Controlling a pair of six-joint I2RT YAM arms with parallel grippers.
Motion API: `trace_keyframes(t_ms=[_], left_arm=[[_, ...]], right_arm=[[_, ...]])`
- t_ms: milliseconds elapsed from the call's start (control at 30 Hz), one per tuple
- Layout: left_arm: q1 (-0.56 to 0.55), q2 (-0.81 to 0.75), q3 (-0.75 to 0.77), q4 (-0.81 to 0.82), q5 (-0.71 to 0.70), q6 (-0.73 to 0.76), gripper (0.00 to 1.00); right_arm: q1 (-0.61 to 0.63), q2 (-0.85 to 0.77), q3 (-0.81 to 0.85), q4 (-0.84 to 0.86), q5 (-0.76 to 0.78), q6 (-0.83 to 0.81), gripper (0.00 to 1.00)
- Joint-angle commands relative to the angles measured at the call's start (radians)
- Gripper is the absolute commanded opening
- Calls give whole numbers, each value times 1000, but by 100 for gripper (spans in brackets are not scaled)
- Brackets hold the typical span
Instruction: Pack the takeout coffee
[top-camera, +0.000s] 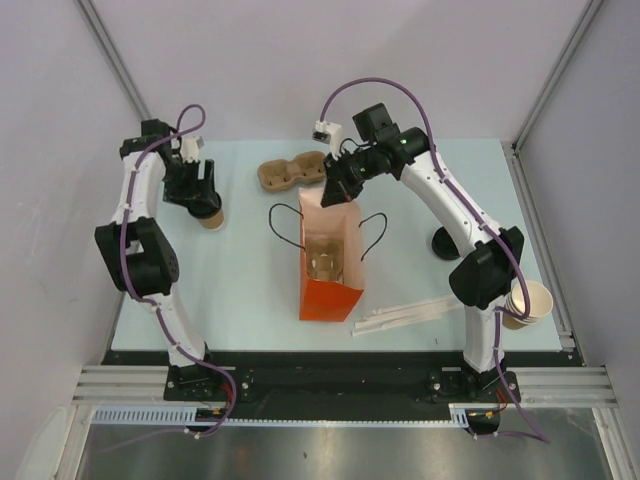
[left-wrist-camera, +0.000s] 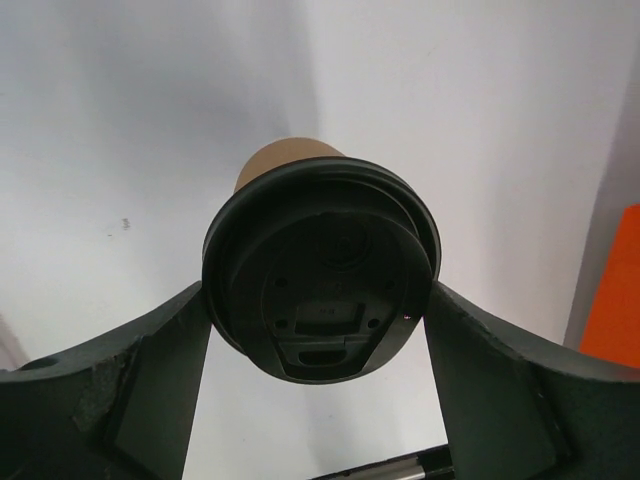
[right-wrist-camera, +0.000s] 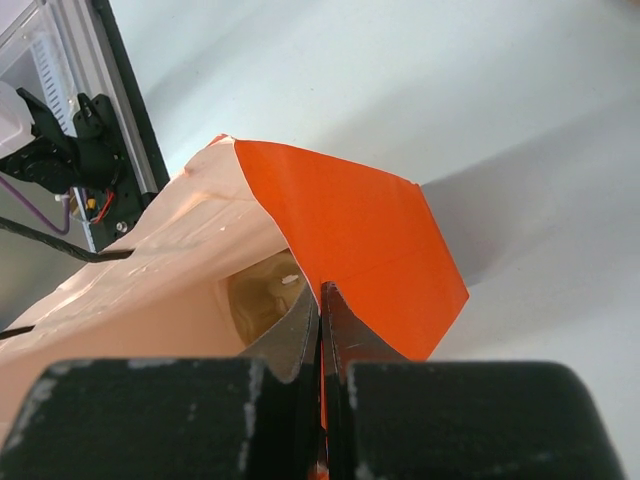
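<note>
The takeout coffee (left-wrist-camera: 320, 270), a tan paper cup with a black lid, sits between my left gripper's (left-wrist-camera: 320, 325) fingers (left-wrist-camera: 150, 385), which press on the lid's rim from both sides. In the top view my left gripper (top-camera: 197, 195) holds the cup (top-camera: 211, 219) at the table's far left. The orange bag (top-camera: 331, 280) stands open mid-table with a tan carrier (top-camera: 325, 255) inside. My right gripper (top-camera: 338, 192) is shut on the bag's far rim. In the right wrist view its fingertips (right-wrist-camera: 321, 300) pinch the orange wall (right-wrist-camera: 360, 215).
A brown cup carrier (top-camera: 292, 172) lies behind the bag. A loose black lid (top-camera: 445, 243) lies at the right. A stack of lidless cups (top-camera: 528, 301) stands at the right front. White stirrers (top-camera: 405, 315) lie near the front edge.
</note>
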Motion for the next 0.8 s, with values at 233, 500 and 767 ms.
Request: trace_keyframes(t_ms=[233,500,767], left_arm=[[-71,-121,540,-280,170,77,49],[-310,-356,548,-173,212,206,49],[-548,-453,553,-97,259,227,48]], right_arm=[[5,-11,14,70,72,88,0],[17,-13,12,97,127,137,0],[33,-19,-20,142,313,251,0]])
